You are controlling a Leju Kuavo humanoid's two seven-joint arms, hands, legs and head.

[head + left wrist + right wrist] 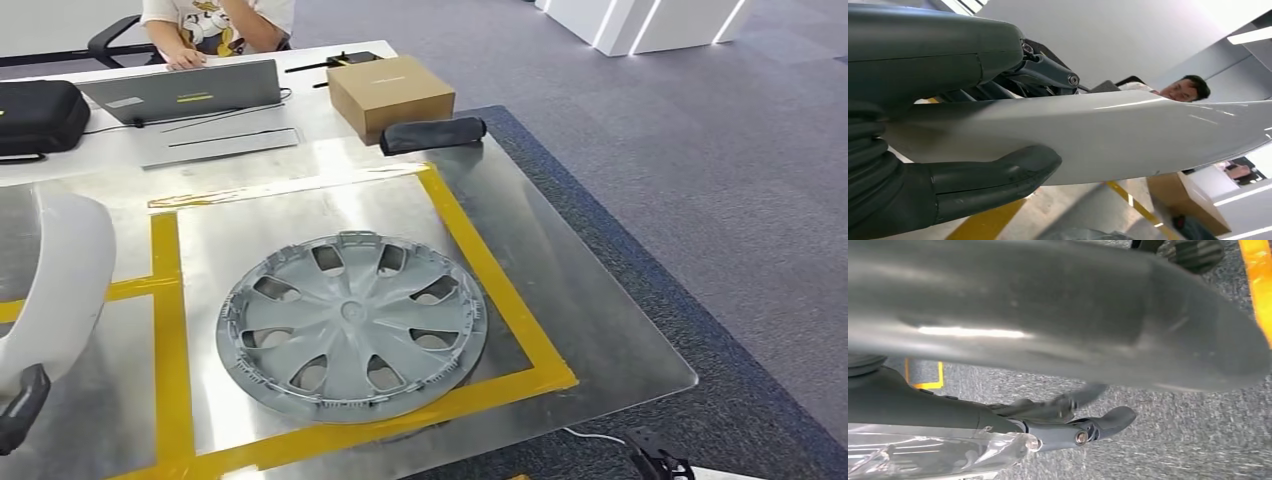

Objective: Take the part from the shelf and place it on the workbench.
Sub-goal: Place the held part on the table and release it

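Observation:
The part is a long, white, curved shell [62, 280] at the left edge of the head view, hanging over the left side of the metal workbench [600, 300]. My left hand [20, 405] grips its lower end. In the left wrist view the shell [1128, 135] is clamped between the thumb [998, 175] and the dark fingers [1048, 75] of my left hand [923, 190]. My right hand [655, 462] hangs low beside the bench's front right corner. The right wrist view shows that hand [1058, 315] over grey carpet, its fingers [1108, 420] apart and holding nothing.
A grey wheel cover [352, 325] lies inside the yellow-taped square [500, 290] on the bench. Behind it are a cardboard box [390, 92], a dark roll [432, 135], a laptop [185, 92] and a black case [40, 115]. A person [215, 25] sits at the far table.

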